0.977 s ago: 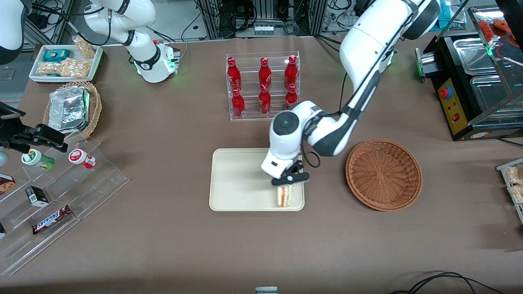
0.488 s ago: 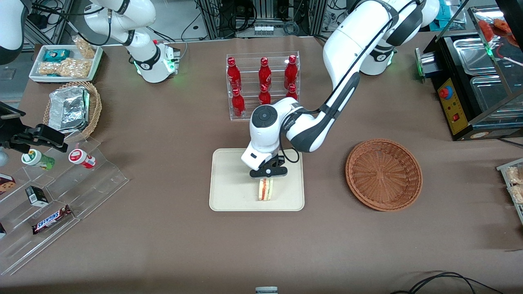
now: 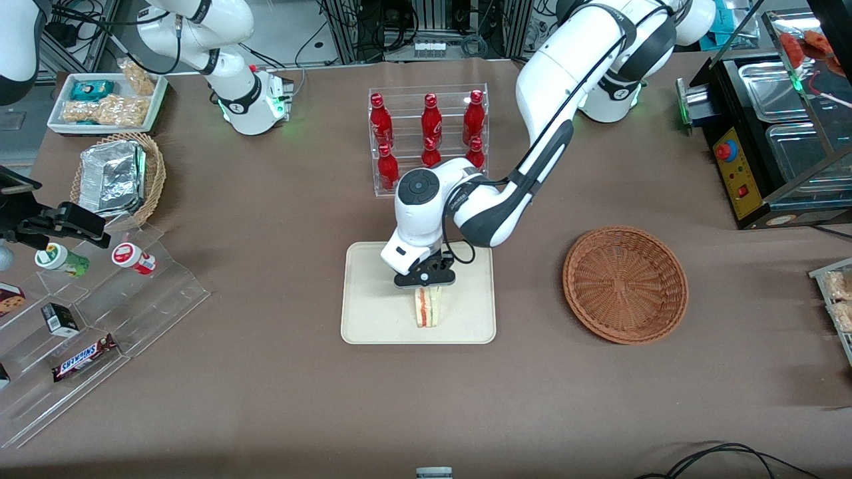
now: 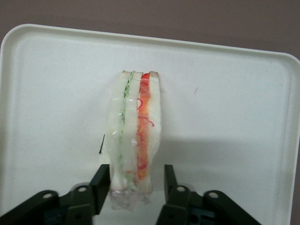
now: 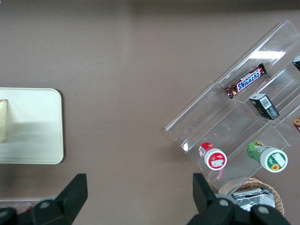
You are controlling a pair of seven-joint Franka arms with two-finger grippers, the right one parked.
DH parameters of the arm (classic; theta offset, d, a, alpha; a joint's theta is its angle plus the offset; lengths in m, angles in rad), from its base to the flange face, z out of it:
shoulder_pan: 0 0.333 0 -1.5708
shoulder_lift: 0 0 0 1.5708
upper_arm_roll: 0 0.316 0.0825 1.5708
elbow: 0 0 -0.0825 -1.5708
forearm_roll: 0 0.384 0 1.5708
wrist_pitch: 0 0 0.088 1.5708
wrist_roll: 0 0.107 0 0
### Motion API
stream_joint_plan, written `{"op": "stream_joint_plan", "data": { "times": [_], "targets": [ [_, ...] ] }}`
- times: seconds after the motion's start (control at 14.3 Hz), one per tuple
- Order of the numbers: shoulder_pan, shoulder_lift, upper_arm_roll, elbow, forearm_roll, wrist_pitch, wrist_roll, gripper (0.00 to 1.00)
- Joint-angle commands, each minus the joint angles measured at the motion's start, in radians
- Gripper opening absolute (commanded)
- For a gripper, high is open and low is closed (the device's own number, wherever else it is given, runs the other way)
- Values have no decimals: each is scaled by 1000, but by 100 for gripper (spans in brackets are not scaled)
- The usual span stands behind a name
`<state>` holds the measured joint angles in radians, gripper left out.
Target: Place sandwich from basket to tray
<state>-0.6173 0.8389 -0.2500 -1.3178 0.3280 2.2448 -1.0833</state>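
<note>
Sandwich (image 4: pixel 132 136) is on the middle of the smooth cream tray (image 3: pixel 369 293), a clear-wrapped wedge of white bread with green and orange-red stripes. My pincer (image 4: pixel 133 187) has its black fingers (image 4: pixel 104 185) open near the crinkly wrapped end, the sandwich standing edge-up. It's touching the tray. That round reddish woven basket (image 3: pixel 625 284) sits beside the tray, toward my end of the table.
</note>
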Motion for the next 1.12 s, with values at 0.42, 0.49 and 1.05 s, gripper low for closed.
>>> {"op": "stream_joint_plan", "data": {
  "times": [0.42,0.49,1.05],
  "targets": [
    [23,-137,34,135,22,-302,-81,100],
    [52,-186,34,131,22,-370,-73,100],
    [431,-613,31,-93,-119,-787,314,100]
  ]
}}
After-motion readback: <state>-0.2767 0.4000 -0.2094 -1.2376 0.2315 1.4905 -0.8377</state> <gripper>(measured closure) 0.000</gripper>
